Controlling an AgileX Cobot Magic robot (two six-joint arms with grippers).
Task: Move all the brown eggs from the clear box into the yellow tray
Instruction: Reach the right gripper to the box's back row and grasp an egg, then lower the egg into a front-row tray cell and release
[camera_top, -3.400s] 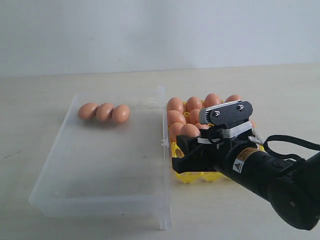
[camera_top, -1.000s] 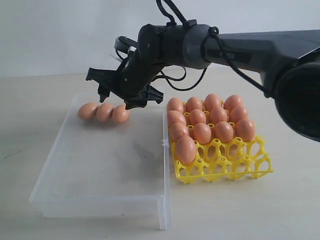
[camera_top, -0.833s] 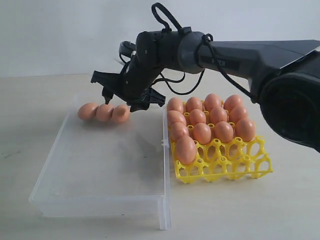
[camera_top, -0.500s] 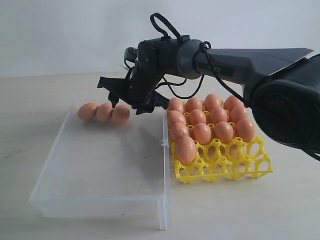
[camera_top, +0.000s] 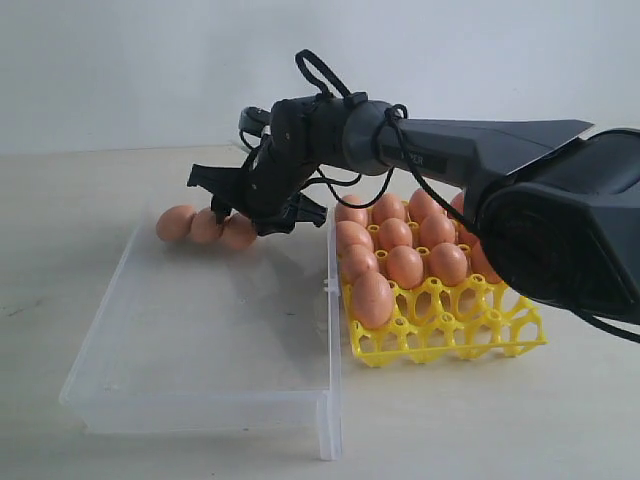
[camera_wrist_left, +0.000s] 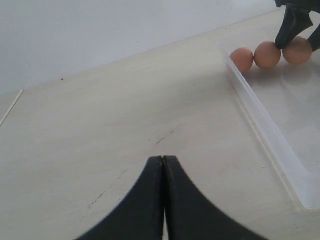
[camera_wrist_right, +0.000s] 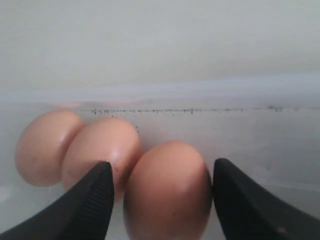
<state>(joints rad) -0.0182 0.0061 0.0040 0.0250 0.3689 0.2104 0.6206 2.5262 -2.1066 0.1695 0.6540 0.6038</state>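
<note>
The right gripper (camera_wrist_right: 161, 169), jaws wide, straddles one of three brown eggs (camera_wrist_right: 167, 192) in the clear box (camera_top: 200, 330). Next it likely needs a gentle squeeze. The left gripper (camera_wrist_left: 163, 167) has its jaws pressed together.

Ext cam: low, mid-range, looks across table (camera_top: 560, 420) to back wall (camera_top: 120, 70). L wrist cam: skims table, farther off. R wrist cam: v. close. All share 3 eggs (camera_wrist_right: 167, 190) in clear box (camera_top: 200, 340).

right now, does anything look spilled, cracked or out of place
Nothing stands out. Three brown eggs lie together at the far end of the clear box, the rest sit in the yellow tray, and none looks cracked.
</note>
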